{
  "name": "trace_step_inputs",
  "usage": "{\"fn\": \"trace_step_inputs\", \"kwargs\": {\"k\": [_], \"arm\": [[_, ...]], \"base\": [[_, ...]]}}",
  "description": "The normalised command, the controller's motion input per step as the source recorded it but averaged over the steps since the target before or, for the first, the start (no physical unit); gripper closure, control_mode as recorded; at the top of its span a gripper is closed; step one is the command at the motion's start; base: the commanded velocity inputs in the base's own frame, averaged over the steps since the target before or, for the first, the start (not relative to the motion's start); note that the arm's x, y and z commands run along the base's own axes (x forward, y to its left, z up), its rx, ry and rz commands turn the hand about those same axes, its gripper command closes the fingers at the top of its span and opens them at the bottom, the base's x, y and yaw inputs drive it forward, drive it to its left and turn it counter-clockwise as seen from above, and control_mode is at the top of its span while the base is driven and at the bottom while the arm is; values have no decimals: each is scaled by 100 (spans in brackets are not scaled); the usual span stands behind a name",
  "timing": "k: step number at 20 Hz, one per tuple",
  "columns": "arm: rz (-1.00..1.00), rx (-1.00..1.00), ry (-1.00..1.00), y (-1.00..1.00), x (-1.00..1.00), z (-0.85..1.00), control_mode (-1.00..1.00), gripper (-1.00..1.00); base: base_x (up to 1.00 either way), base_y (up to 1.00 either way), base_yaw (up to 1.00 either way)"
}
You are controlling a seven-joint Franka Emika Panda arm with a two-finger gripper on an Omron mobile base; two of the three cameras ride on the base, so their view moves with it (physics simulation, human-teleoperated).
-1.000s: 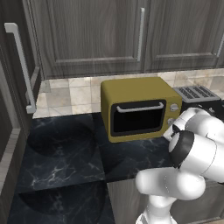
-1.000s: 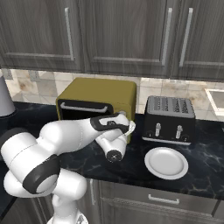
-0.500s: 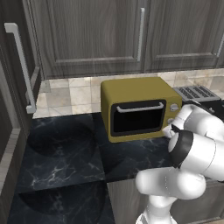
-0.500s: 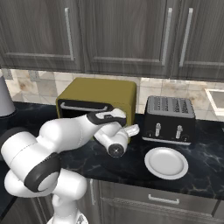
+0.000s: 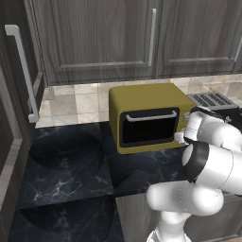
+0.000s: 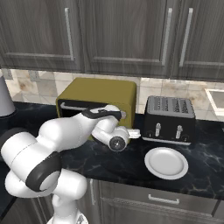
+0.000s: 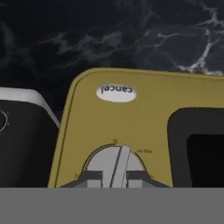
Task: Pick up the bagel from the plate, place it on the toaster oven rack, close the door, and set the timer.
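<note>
The toaster oven (image 5: 146,116) stands on the dark marble counter (image 5: 71,165) against the tiled wall, beneath the grey cabinets (image 5: 104,38). Its door (image 5: 149,126) is shut, dark glass upright, silver handle (image 5: 150,116) along the top edge. The bagel and the rack cannot be made out behind the glass.

The gripper (image 7: 114,176) is at the oven's control panel, at the right end of the front. In the hand view its two fingertips (image 7: 89,178) sit close on either side of the raised bar of a silver knob (image 7: 115,162), pinching it narrowly. A white oval button marked "cancel" (image 7: 116,92) lies further along the yellow panel, apart from the knob. That view is rolled, so the lettering reads inverted.

From the right base view the arm reaches across the oven front, the wrist (image 6: 117,141) just off its right corner. The black slot toaster (image 6: 169,119) stands just beside the oven. The white plate (image 6: 166,162) lies on the counter in front of the toaster, nothing on it.
</note>
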Motion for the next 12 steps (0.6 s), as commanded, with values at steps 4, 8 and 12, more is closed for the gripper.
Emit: {"fn": "trace_step_inputs", "kwargs": {"k": [4, 8, 12], "arm": [[-13, 33, 9, -2, -5, 0, -100, 100], [-11, 30, 6, -2, -10, 0, -100, 100], [-8, 18, 2, 0, -17, 0, -100, 100]], "base": [[0, 0, 0], [0, 0, 0], [0, 0, 0]]}}
